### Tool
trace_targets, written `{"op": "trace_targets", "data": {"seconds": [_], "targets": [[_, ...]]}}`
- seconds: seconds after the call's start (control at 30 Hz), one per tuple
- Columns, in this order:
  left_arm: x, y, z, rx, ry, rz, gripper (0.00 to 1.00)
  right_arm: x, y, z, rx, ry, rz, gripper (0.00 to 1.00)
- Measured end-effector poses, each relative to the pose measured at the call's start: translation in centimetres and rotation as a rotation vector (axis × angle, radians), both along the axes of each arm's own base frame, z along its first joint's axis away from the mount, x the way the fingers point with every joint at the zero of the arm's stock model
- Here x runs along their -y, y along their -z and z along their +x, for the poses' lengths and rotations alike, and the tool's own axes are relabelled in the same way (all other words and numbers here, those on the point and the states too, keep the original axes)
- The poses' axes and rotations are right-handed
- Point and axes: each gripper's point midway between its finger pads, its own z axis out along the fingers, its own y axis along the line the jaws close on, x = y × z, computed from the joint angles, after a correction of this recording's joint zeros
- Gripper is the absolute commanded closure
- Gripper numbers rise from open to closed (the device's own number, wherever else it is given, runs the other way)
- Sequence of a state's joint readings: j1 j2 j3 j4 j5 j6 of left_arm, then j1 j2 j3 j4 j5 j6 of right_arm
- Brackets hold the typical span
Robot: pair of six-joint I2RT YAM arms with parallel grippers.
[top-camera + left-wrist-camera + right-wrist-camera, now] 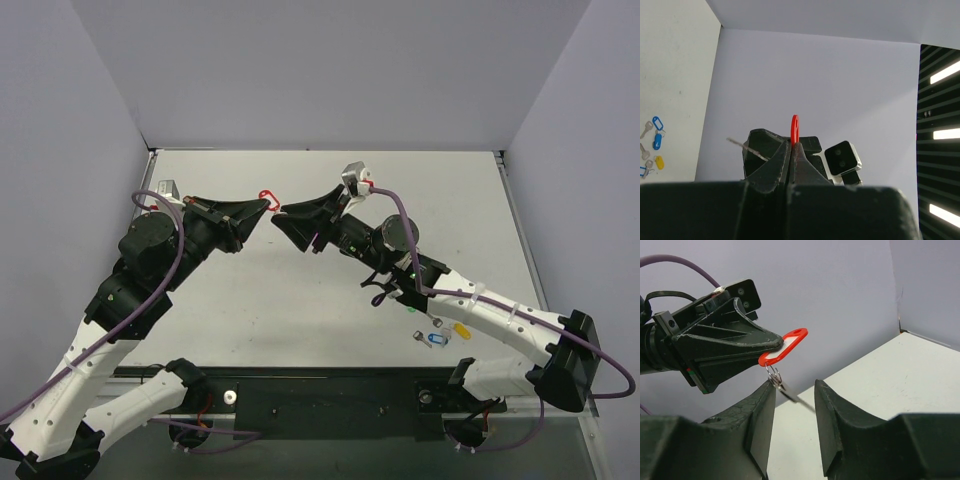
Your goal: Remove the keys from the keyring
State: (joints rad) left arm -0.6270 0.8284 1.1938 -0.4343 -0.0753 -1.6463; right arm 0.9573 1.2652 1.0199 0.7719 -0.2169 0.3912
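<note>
My left gripper [262, 208] is shut on the red key tag [267, 197] and holds it up in the air above the table. In the left wrist view the tag [795, 127] sticks up edge-on from the closed fingertips [785, 150]. In the right wrist view the tag [785, 347] pokes out of the left gripper [772, 341], with the split ring [773, 373] and the small silvery key [792, 395] hanging below it. My right gripper [795, 385] is open, and the key slants between its jaws with its head against the left fingertip [767, 390]. The key also shows in the left wrist view [745, 146].
Loose keys with a blue tag [435, 341], a yellow tag [461, 328] and a green tag [413, 310] lie on the white table [300, 310] under the right arm. The left wrist view shows them at its left edge [657, 131]. Grey walls surround the table.
</note>
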Motion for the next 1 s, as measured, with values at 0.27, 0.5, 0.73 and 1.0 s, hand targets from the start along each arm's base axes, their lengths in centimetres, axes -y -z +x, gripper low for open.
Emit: {"op": "trace_targets", "data": {"seconds": [0.27, 0.5, 0.73, 1.0], "targets": [[-0.1, 0.0, 0.1, 0.000, -0.005, 0.000, 1.00, -0.2, 0.2, 0.1, -0.003, -0.002, -0.004, 0.86], [-0.3, 0.0, 0.2, 0.001, -0.018, 0.001, 1.00, -0.3, 0.2, -0.2, -0.002, -0.019, -0.005, 0.98], [-0.8, 0.5, -0.3, -0.003, -0.026, 0.005, 0.90, -0.3, 0.6, -1.5, -0.052, -0.074, -0.018, 1.00], [-1.0, 1.1, -0.3, -0.009, -0.032, 0.014, 0.43, 0.2, 1.6, -3.9, -0.163, -0.169, -0.059, 1.00]]}}
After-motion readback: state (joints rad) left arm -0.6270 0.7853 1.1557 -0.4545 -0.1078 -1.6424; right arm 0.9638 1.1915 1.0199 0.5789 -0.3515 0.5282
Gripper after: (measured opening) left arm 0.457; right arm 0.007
